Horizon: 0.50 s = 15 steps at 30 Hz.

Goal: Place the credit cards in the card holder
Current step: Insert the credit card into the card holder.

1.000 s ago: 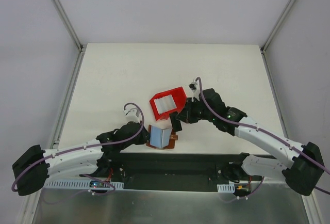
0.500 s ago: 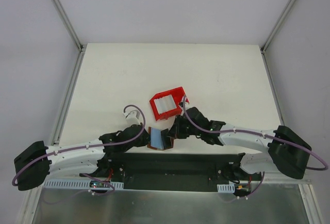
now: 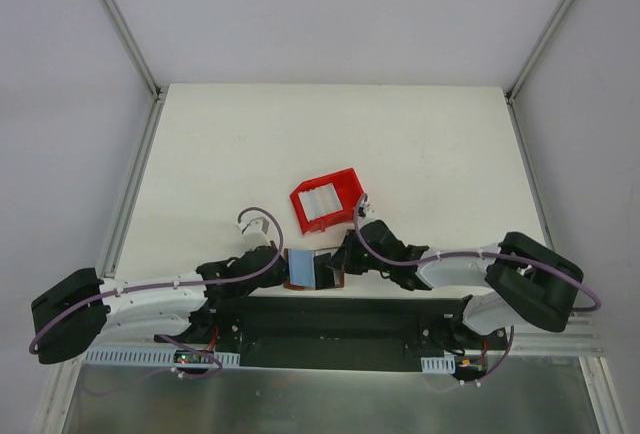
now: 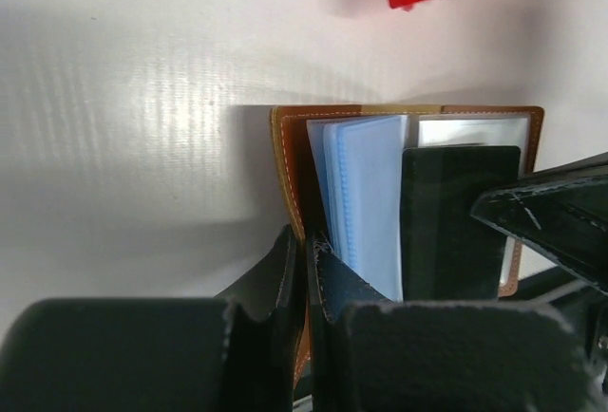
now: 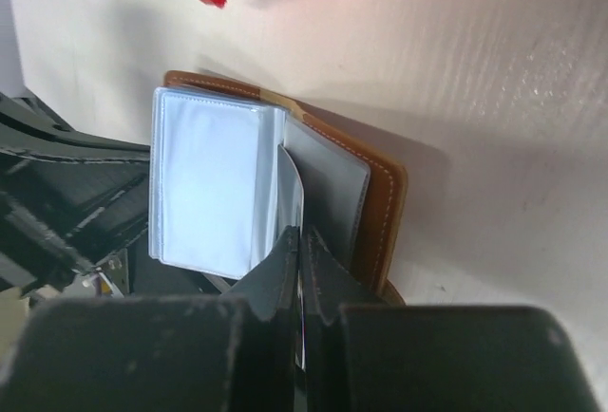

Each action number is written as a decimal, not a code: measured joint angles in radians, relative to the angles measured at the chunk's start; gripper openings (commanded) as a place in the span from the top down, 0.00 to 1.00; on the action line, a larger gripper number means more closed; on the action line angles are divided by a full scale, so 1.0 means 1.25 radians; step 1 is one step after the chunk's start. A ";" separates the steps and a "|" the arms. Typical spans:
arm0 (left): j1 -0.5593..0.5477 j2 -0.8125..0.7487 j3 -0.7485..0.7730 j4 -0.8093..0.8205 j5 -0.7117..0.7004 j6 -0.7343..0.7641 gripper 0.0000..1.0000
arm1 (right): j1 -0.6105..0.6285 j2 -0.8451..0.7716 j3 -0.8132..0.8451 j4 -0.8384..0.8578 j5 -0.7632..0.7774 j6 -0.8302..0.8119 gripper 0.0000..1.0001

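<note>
Showing the card holder (image 3: pixel 312 269) lying open at the near edge of the white table (image 3: pixel 220 154), between the two arms. The left gripper (image 4: pixel 302 243) comes in from the left with its jaws closed, pinching the near part of the brown left cover. Beside that cover stands a sheaf of pale blue plastic sleeves (image 4: pixel 366 198), and a black card stands further right. The right gripper (image 5: pixel 299 237) comes in from the right, its jaws also closed, clamped on the black card that it is putting into the card holder; the brown right cover lies flat on the table just beside its fingers. A flat clear sleeve (image 5: pixel 204 184) spreads out to the left of that card. The red tray (image 3: pixel 325 199) sits on the table just beyond the card holder, apart from it. The other credit cards (image 3: pixel 320 200) lie as a pale stack inside the tray; neither gripper touches them.
</note>
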 measured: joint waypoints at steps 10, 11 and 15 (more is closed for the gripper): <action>0.000 0.055 -0.020 0.083 -0.040 0.013 1.00 | -0.042 0.083 -0.088 0.292 -0.028 0.057 1.00; 0.000 0.057 -0.021 0.090 -0.040 0.021 1.00 | -0.043 0.081 -0.091 0.302 -0.030 0.057 1.00; 0.000 0.066 -0.021 0.113 -0.031 0.049 1.00 | -0.047 0.036 -0.099 0.277 -0.035 0.050 1.00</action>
